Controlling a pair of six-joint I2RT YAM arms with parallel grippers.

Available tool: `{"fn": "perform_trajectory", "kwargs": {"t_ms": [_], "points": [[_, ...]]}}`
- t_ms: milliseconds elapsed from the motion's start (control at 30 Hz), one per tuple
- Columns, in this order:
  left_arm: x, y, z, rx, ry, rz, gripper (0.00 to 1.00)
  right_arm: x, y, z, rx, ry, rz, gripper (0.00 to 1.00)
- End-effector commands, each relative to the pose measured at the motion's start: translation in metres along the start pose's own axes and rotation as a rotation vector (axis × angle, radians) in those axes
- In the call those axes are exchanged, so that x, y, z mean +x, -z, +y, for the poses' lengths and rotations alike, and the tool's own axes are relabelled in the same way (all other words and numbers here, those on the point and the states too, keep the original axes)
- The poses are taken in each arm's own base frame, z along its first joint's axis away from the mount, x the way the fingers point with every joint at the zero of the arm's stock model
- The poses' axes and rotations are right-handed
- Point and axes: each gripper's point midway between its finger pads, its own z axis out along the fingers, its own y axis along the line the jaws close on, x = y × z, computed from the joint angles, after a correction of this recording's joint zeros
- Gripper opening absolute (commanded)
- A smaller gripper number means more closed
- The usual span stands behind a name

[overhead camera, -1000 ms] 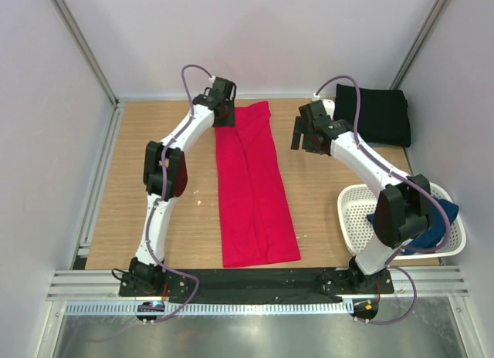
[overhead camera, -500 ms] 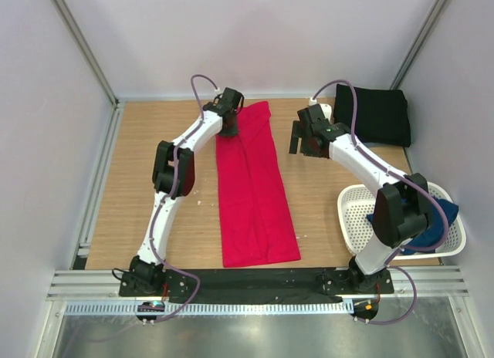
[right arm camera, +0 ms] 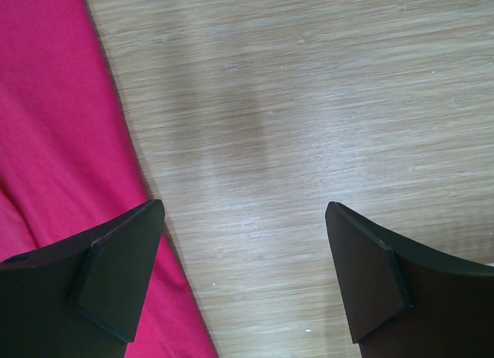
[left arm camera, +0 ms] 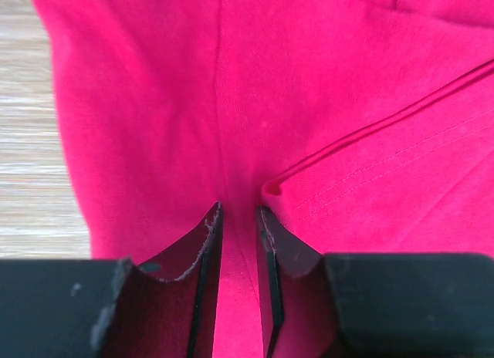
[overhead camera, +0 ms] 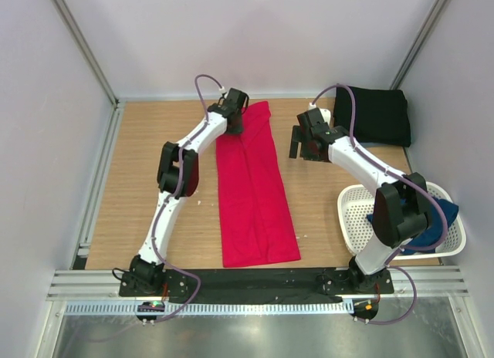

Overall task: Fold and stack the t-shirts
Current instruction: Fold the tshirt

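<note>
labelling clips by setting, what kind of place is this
Probably a robotics lab test cell, not a home: a left arm and right arm mounted on an aluminium rail, a wooden tabletop boxed in by plain white panels, and a red t-shirt laid out flat.

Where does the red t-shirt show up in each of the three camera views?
Top external: the red t-shirt lies as a long strip down the middle of the table.
Left wrist: the red t-shirt fills nearly the whole picture, with a fold between the left gripper fingers.
Right wrist: the red t-shirt shows only along the left side.
Shared landmark: the wooden tabletop bordering the shirt's edge in all three.
</note>
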Motion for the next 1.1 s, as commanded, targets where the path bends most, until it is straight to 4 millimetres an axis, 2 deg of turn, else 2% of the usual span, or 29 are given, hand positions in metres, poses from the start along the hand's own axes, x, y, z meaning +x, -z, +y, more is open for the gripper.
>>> {"fn": "perform_trajectory", "kwargs": {"t_ms": [0, 167, 267, 367, 533, 700, 833, 867, 933, 1067], "points": [[-0.015, 0.004, -0.008, 0.002, 0.013, -0.054, 0.25, -0.015, 0.006, 0.004, -0.019, -0.031, -0.054, 0.92], [-0.018, 0.005, -0.011, 0.009, 0.005, -0.062, 0.26, -0.019, 0.005, 0.005, -0.019, -0.035, -0.063, 0.92], [-0.025, 0.011, -0.023, 0.046, -0.009, -0.090, 0.29, -0.019, 0.005, 0.005, -0.022, -0.034, -0.059, 0.92], [-0.032, 0.017, -0.038, 0.079, -0.035, -0.126, 0.38, -0.017, 0.002, 0.005, -0.023, -0.038, -0.054, 0.92], [-0.025, 0.012, -0.052, 0.140, -0.054, -0.110, 0.44, -0.013, 0.003, 0.001, -0.009, -0.033, -0.048, 0.92], [-0.021, 0.014, -0.062, 0.193, -0.071, -0.097, 0.65, -0.014, 0.006, -0.005, -0.003, -0.039, -0.058, 0.92], [-0.018, 0.025, -0.080, 0.311, -0.094, -0.078, 0.75, -0.012, 0.006, -0.004, -0.009, -0.043, -0.051, 0.92], [-0.009, 0.027, -0.088, 0.370, -0.103, -0.045, 0.76, -0.011, 0.005, -0.004, -0.009, -0.041, -0.048, 0.92], [-0.005, 0.030, -0.095, 0.417, -0.113, -0.034, 0.77, -0.010, 0.005, -0.004, -0.008, -0.041, -0.045, 0.92], [-0.002, 0.029, -0.095, 0.427, -0.117, -0.027, 0.78, -0.009, 0.005, -0.004, -0.009, -0.042, -0.043, 0.92]]}}
